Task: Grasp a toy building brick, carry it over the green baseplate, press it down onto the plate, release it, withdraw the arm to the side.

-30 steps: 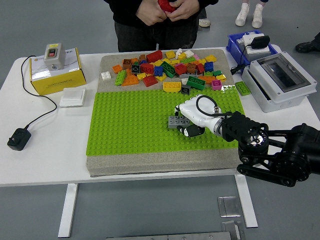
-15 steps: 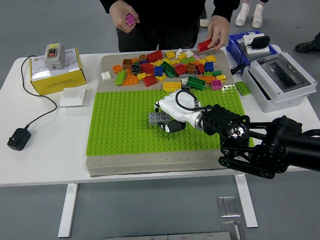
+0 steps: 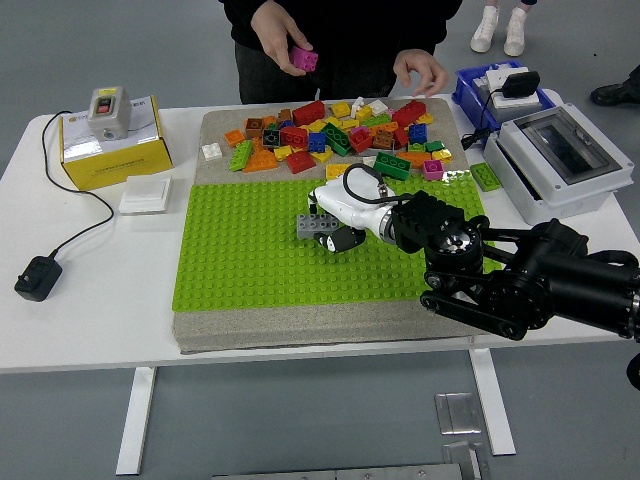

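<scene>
From my seat the head view is bright and evenly lit, apparently from overhead, with no dim corners. Shadows are soft and short: a faint one hugs the table's (image 3: 90,330) near edge on the floor, and a small dark patch sits under the right hand (image 3: 335,215) on the green baseplate (image 3: 240,260). I see mild glare on the clear lid of the grey box (image 3: 565,160). Focus is sharp throughout; the person's hand (image 3: 285,35) looks only slightly soft. Straight edges show no obvious bending.

One green baseplate (image 3: 250,260) (one grey brick (image 3: 317,225) held above it)
</scene>
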Robot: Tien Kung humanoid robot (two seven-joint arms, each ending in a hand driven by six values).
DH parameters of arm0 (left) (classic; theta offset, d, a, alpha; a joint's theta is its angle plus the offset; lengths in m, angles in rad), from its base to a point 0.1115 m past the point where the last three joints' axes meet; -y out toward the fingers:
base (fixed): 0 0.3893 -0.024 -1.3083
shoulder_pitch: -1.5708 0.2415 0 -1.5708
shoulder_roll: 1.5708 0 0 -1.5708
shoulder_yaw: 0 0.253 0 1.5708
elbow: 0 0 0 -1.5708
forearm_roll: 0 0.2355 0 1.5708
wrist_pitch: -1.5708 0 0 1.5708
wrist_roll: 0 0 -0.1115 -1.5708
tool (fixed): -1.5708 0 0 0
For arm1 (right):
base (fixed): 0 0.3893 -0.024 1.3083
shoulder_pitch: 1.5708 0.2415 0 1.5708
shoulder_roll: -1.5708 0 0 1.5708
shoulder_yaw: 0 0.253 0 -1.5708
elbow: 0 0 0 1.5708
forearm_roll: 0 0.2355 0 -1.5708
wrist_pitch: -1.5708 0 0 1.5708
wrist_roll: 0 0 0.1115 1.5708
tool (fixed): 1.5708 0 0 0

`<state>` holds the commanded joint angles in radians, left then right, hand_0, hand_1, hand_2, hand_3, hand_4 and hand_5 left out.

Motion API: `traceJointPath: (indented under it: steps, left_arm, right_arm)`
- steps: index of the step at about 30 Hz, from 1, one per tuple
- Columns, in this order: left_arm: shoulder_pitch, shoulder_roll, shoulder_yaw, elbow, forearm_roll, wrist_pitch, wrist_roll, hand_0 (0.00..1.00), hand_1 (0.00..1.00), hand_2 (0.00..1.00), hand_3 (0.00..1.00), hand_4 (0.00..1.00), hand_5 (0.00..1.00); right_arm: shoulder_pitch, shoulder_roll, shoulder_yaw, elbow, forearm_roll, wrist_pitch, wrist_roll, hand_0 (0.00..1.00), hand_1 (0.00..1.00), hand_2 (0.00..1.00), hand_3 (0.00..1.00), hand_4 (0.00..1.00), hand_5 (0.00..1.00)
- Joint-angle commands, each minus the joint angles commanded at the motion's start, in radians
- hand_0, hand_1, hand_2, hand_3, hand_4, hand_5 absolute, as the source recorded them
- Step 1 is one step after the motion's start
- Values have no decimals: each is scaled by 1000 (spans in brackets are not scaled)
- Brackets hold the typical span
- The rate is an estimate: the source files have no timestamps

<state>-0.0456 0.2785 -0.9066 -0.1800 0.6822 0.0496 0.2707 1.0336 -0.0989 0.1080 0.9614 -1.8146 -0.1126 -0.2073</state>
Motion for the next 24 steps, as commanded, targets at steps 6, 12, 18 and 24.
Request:
traceJointPath:
  steps: [6, 12, 18, 24]
  left_arm:
    - [-3, -1, 1, 0, 0, 0, -1, 753, 699, 674, 709, 394, 478]
    - [0, -2, 0, 0, -1, 0, 0, 753, 699, 674, 709, 394, 477]
    - [-1, -1, -1, 0, 0, 1, 0, 753, 699, 673, 709, 392, 476]
    - [1, -3, 1, 0, -1, 0, 0, 753, 699, 673, 709, 392, 476]
  right_arm:
    - [-9, 15, 24, -26, -18, 30, 8, 79, 185, 480, 397, 392, 218]
    - [-23, 17, 45, -35, -37, 61, 11, 79, 188, 483, 400, 394, 220]
    - [-37, 17, 44, -34, -39, 52, 3, 81, 187, 493, 407, 395, 218]
    - [-58, 26, 55, -42, -59, 68, -4, 85, 192, 504, 417, 401, 224]
